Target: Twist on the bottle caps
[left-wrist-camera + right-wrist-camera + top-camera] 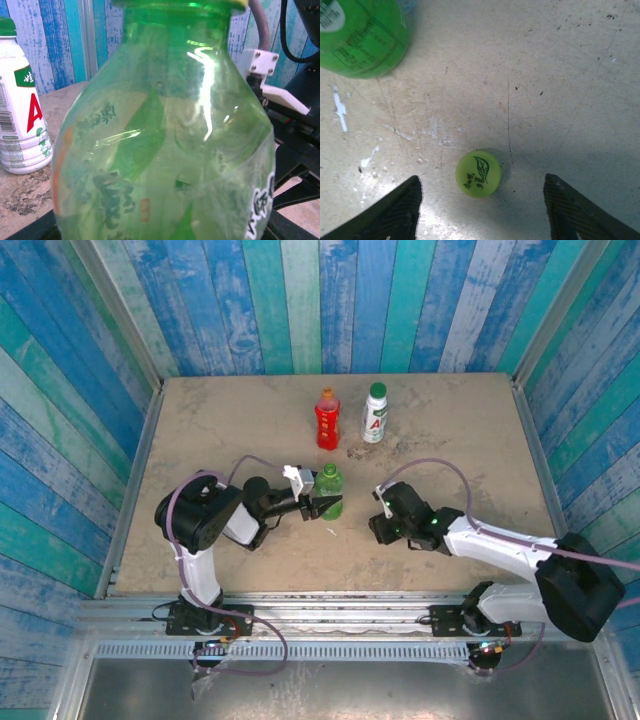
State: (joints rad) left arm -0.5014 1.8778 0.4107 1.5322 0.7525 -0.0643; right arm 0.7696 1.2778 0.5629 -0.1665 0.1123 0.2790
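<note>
The clear green bottle (pixel 330 487) stands upright mid-table with my left gripper (pixel 325 504) shut on its body; it looms close in the left wrist view (pixel 165 130). The yellow-green cap (pixel 478 173), printed with a leaf, lies flat on the table. My right gripper (pixel 482 179) hangs open straight above it, one dark finger on each side, not touching it. In the top view the right gripper (pixel 384 520) is just right of the green bottle. Further back stand the red bottle (pixel 327 422) with an orange cap (pixel 327 394) on it and the white bottle (pixel 375 415) with a dark green cap (pixel 377 389).
Blue striped walls enclose the sandy table (pixel 200 430) on three sides. The white bottle (pixel 20 110) stands behind and a little to the right of the held bottle. The green bottle's base (pixel 362 35) is at the upper left of the cap. White scuffs (pixel 341 109) mark the tabletop.
</note>
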